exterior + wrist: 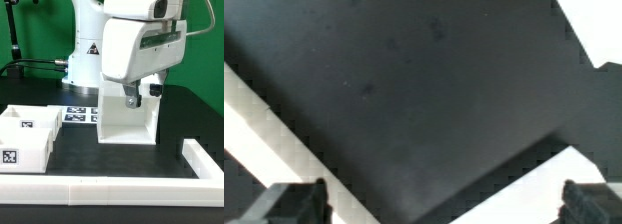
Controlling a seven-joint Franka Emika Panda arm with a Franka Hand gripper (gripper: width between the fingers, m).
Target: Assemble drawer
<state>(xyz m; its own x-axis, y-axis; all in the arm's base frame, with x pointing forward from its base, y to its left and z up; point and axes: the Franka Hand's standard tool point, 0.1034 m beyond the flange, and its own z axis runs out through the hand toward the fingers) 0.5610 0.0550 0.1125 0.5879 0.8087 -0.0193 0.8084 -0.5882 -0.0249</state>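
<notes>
The claw (436,206) hangs released over the casing (125,122), whose top the arm (135,45) hides.

The casing (128,120) is matte white all over, with its hollow inside shaded pale grey. The trays (22,148) at the exterior view's left are the same white, and each carries a black-and-white square tag on a wall. The surface (120,160) is flat black, and in the wrist view it reads as charcoal with faint paler specks. The border wall (120,186) is plain white. The marker board (75,113) is white, printed with black-and-white square tags. The arm (110,40) is white with grey slots and a small dark triangular sticker (92,50). The pincer (141,97) is white with grey metal fingers, and its fingertips (287,205) are near-black. The backdrop (30,30) is green.
</notes>
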